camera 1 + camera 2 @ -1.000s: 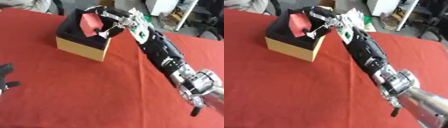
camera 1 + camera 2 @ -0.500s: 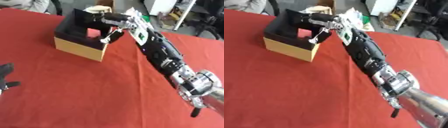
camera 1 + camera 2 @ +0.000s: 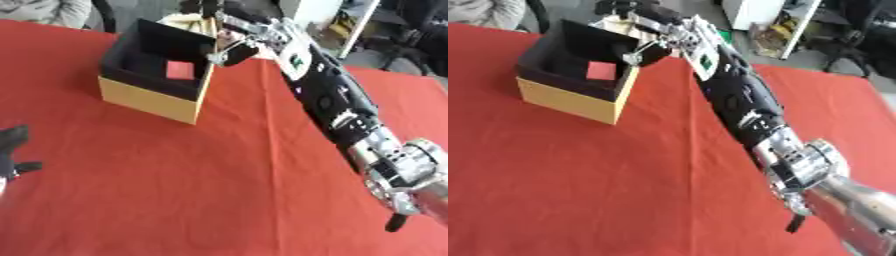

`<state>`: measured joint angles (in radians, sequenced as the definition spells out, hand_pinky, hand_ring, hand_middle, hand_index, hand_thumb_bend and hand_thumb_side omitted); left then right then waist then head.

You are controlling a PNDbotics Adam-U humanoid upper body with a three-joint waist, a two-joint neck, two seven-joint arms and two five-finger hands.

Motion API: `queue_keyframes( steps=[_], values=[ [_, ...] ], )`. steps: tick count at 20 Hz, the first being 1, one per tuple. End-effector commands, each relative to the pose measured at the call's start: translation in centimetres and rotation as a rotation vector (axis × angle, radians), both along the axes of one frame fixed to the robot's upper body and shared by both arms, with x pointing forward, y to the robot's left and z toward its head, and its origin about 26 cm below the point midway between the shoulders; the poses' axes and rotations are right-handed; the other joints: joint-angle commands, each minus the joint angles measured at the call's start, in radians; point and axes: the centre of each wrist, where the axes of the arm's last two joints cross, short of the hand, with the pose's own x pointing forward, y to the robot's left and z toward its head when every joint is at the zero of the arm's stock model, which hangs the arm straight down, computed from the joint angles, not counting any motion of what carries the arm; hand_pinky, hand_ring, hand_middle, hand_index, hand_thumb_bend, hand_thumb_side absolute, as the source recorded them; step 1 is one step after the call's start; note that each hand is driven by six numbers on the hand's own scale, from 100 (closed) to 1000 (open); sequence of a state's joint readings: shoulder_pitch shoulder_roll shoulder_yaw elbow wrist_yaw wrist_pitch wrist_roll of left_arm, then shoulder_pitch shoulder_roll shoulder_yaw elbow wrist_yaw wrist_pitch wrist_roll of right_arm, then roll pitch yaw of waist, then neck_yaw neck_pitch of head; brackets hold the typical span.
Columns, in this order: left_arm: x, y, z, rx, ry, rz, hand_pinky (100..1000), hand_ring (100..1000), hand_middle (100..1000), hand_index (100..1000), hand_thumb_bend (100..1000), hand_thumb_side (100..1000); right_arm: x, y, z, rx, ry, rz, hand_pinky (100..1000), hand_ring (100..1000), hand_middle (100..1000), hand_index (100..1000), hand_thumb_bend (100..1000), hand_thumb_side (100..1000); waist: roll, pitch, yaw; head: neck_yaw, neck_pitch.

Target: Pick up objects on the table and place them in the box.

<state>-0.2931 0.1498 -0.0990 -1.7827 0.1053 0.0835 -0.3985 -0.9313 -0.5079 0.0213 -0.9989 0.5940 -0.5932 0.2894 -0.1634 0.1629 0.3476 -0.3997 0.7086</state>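
Observation:
A yellow box with a black inside stands at the far left of the red table. A thick red block lies on its floor. My right arm stretches from the lower right across the table. Its hand hovers over the box's far right corner, open and holding nothing. My left hand hovers open at the lower left edge, far from the box.
The red cloth covers the whole table in front of the box. A pale object shows just behind the box. Beyond the far edge stand a white cabinet and dark chairs.
The red object was in my right hand above the box; it has dropped to the box floor. The hand has let go and drawn back toward the far right corner.

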Motion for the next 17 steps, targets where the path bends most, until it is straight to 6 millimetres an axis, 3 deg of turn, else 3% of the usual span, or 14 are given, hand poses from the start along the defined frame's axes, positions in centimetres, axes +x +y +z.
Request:
queue_keyframes(
  steps=[1,8,15,17],
  values=[
    [0.0,0.4,0.8,0.007,-0.032,0.015,792,1000,897,878,100,418,-1.1,-2.5,2.5,0.065,-0.084,-0.055,863,998,980,1000,100,100,0.011,-0.010,-0.012,0.017,-0.015],
    [-0.1,1.0,0.8,0.014,-0.038,0.038,793,1000,899,879,100,425,-3.3,-6.1,1.2,0.202,-0.119,-0.137,846,996,955,1000,100,100,0.018,0.006,-0.086,0.041,-0.015],
    [-0.2,1.3,0.7,0.020,-0.037,0.057,794,1000,900,880,100,434,-6.2,-9.2,0.2,0.314,-0.130,-0.224,834,991,932,1000,100,100,0.021,0.022,-0.133,0.057,-0.013],
    [-0.2,1.4,0.8,0.021,-0.040,0.061,794,1000,901,880,100,437,-6.8,-9.9,-0.3,0.363,-0.120,-0.254,818,982,910,1000,100,141,0.026,0.031,-0.152,0.060,-0.008]
  ],
)
